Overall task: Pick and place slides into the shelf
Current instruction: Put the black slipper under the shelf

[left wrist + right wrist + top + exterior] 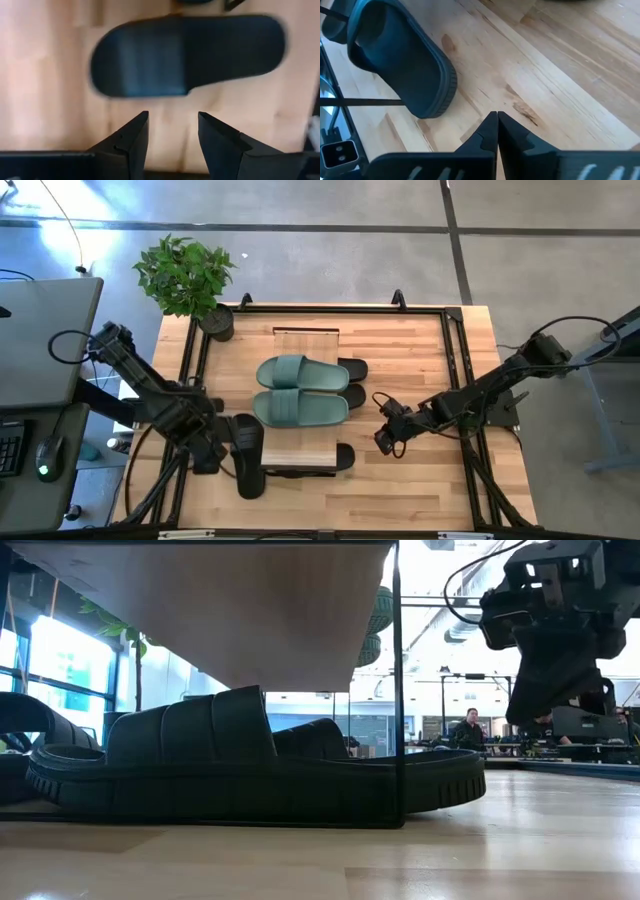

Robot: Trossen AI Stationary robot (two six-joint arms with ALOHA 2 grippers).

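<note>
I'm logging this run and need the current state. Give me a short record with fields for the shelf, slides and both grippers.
shelf: wood-topped rack mid-table
green slides: pair on the shelf top
black slides under shelf: ends show at its right side
black slides loose: on the table left of the shelf
left gripper: open, above a loose black slide
right gripper: shut, empty, over bare table right of the shelf
plant: back left corner

sage green slides (300,389), black slide (247,455)
</note>
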